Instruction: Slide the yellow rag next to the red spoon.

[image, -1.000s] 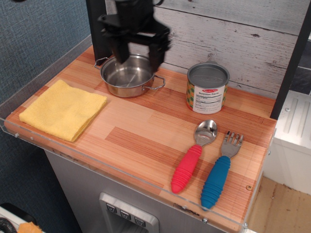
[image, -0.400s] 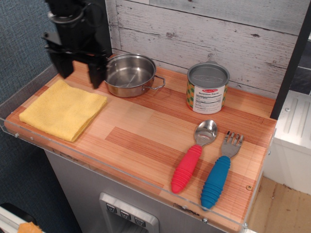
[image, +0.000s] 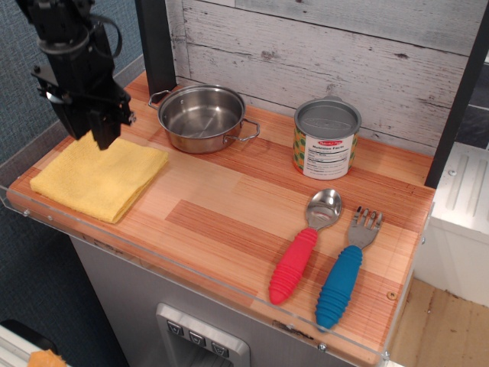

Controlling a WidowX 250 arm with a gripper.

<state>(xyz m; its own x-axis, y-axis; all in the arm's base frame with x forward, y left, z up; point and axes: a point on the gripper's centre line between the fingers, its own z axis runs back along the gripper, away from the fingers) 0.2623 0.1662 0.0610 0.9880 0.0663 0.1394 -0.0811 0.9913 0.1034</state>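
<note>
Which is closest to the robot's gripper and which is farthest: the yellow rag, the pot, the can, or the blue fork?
From the gripper at the far left:
1. Yellow rag, right under the gripper on the left end of the counter.
2. Pot, at the back, just to the gripper's right in the picture.
3. Can, at the back, past the pot.
4. Blue fork, at the front right corner.

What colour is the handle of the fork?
Blue. The fork lies right of the red spoon in the only view.

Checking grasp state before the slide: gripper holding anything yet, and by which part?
Nothing visibly held. The gripper is above the yellow rag's back edge; whether it touches cannot be told. The rag lies flat.
</note>
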